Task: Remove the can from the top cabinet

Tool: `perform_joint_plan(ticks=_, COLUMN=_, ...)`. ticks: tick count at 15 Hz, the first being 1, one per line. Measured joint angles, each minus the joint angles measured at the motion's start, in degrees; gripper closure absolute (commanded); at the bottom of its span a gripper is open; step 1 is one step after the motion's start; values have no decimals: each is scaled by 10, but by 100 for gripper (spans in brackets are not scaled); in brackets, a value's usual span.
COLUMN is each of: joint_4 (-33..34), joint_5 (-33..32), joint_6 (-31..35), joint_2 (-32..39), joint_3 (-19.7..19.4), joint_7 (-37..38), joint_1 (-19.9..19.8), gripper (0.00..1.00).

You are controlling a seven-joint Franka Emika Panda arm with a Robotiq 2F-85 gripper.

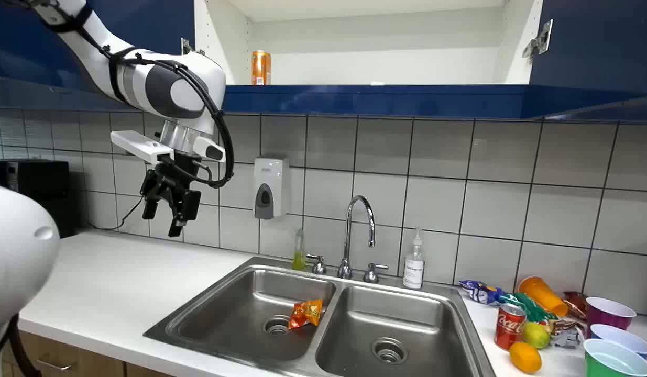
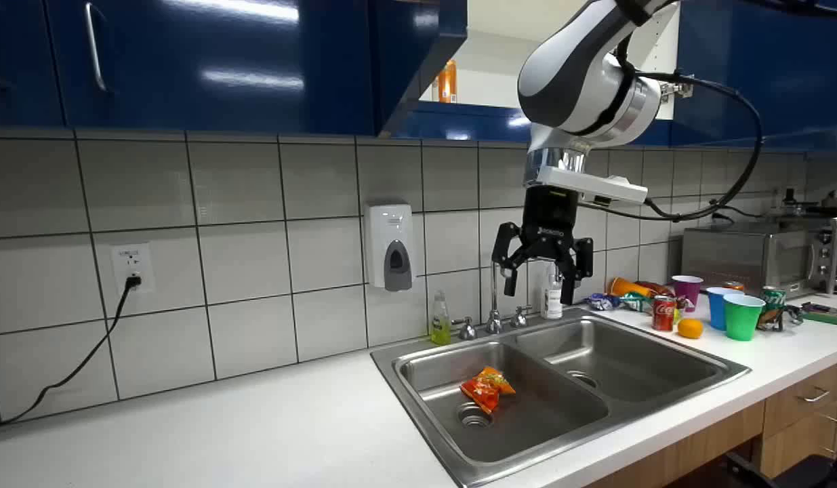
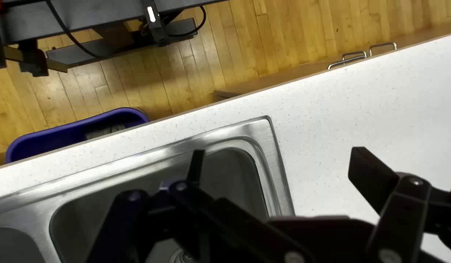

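Gripper (image 2: 539, 290): one, jaws spread wide apart and pointing down; in the wrist view, one jaw shows against a basin (image 3: 234, 179), one against counter (image 3: 356, 109).
Orange can (image 1: 261, 68): one, upright in the top cabinet (image 1: 375, 63) close to a side wall, higher than the gripper and well apart from it.
Sink (image 1: 158, 332): one, two basins. In the left-hand one in both exterior views, by the drain (image 1: 275, 325), a crinkled red-orange lump (image 1: 305, 314) — one packet or two, cannot tell.
Faucet (image 1: 348, 235): one, two handles (image 1: 318, 265). Bottles (image 1: 414, 272) at the sink's back edge: two, one yellow-green, one white-labelled. Soap dispenser (image 1: 271, 180) on the tiles (image 1: 383, 144): one.
Right of the sink, same views: cups (image 2: 742, 324), four — purple, blue and green upright, orange on its side. Red cola can (image 2: 663, 315): one, upright. Round fruits (image 1: 525, 357) near it: two.
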Motion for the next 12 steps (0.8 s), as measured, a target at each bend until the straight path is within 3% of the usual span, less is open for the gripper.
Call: perform_joint_plan(ticks=12, joint_4=1, joint_5=-15, joint_6=-3, joint_2=0, joint_3=0, joint_7=-9, joint_1=0, gripper=0)
